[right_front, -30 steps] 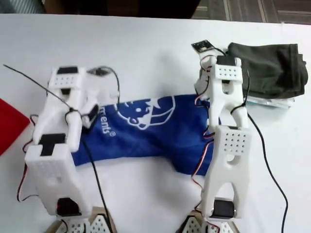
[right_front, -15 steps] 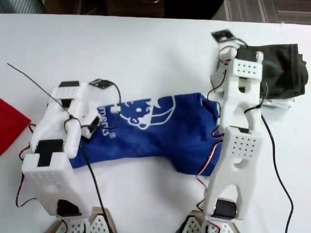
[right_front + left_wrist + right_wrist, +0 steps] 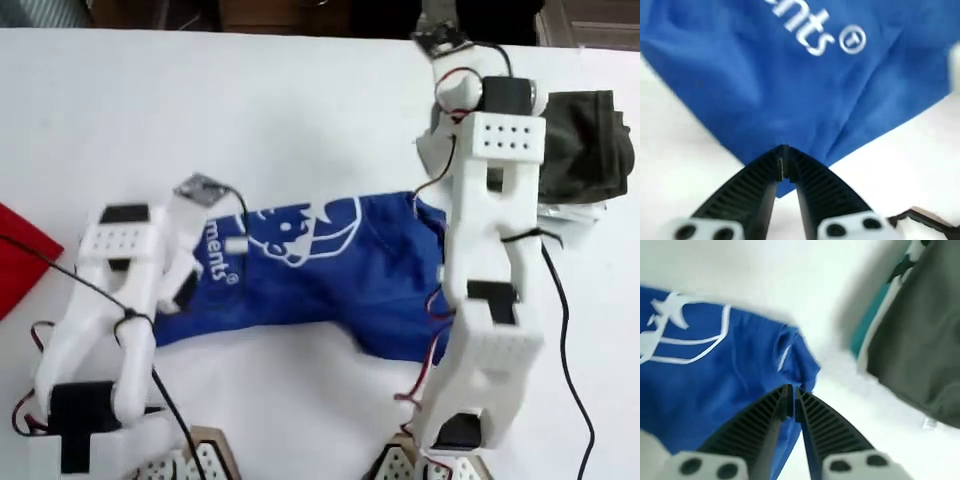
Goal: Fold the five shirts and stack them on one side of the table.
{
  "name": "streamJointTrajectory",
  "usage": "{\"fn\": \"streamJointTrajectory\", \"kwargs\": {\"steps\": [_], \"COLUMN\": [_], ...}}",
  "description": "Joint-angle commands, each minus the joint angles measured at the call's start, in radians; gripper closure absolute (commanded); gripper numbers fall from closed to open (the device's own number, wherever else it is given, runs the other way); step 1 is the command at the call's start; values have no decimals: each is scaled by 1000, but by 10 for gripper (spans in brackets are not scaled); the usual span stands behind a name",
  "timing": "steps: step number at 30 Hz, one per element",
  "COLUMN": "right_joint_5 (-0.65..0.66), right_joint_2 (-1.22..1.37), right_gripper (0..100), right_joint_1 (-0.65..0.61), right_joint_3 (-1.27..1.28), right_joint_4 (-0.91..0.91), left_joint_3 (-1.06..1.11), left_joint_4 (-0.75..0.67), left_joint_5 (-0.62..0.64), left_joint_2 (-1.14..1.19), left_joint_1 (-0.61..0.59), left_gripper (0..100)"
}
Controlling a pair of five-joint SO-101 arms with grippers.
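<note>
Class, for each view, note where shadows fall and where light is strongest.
High view: the white table is evenly bright, faint shadow edging the blue printed shirt. Left wrist view: soft shading in its folds. Right wrist view: dark shadow beside the folded dark green shirt.

The blue shirt (image 3: 330, 270), white print facing up, lay in the middle of the table (image 3: 300, 100). It was gathered into a long, wrinkled band running across the table's width, and its right end sagged toward the table's near edge. The dark green shirt (image 3: 590, 150) lay folded into a compact block at the table's far right corner. It rested on a teal garment (image 3: 867, 325) whose edge protruded beneath it. The red shirt (image 3: 18, 258) lay at the table's left edge, only partly visible.
</note>
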Motion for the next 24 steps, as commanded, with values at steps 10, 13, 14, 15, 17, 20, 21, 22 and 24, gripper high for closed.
{"fn": "streamJointTrajectory", "kwargs": {"steps": [10, 13, 14, 15, 17, 20, 21, 22, 24], "right_joint_5": [143, 235, 258, 278, 307, 336, 354, 373, 399], "right_joint_2": [-746, -865, -897, -924, -967, -997, -1000, -1000, -1000], "right_gripper": [975, 974, 974, 973, 949, 861, 834, 813, 806], "right_joint_1": [-139, -150, -150, -150, -150, -150, -150, -150, -150], "right_joint_3": [1155, 1421, 1491, 1553, 1643, 1715, 1728, 1737, 1755], "right_joint_4": [-334, -443, -473, -501, -533, -542, -542, -538, -527], "left_joint_3": [48, 2, -2, -7, -13, -15, -15, -15, -12], "left_joint_4": [-276, -275, -279, -276, -275, -279, -281, -281, -281], "left_joint_5": [-8, -8, -8, -8, -9, -9, -9, -8, -8], "left_joint_2": [98, 170, 193, 213, 229, 224, 224, 224, 226], "left_joint_1": [-84, -115, -117, -117, -114, -114, -114, -114, -114], "left_gripper": [975, 975, 975, 975, 975, 975, 975, 975, 975]}}
